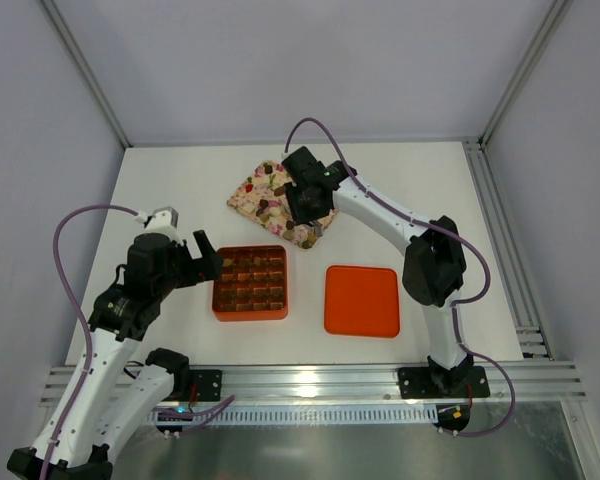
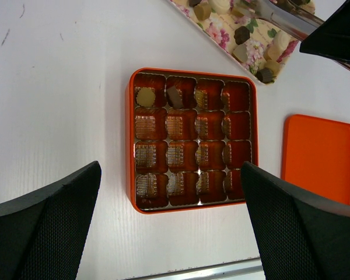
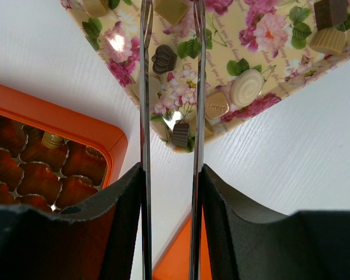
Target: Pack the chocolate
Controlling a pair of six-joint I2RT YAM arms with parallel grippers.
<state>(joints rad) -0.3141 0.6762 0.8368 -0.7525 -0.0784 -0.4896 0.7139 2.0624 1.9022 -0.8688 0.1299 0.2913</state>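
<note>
Several chocolate pieces (image 3: 245, 87), dark brown to cream, lie loose on the floral tray (image 3: 268, 35). My right gripper (image 3: 170, 175) is shut on a pair of metal tongs (image 3: 144, 116) whose two blades reach out over the tray's near corner; their tips run off the top of the view. The orange grid box (image 2: 130, 146) holds a tan chocolate (image 2: 144, 97) and a dark one (image 2: 175, 97) in its far row. My left gripper (image 2: 170, 169) hangs open above the box's left edge, holding nothing.
The orange lid (image 1: 362, 300) lies flat to the right of the grid box (image 1: 218, 300). The floral tray (image 1: 252, 195) sits behind the box, with the right arm (image 1: 430, 260) stretched over to it. A metal rail runs along the table's near edge.
</note>
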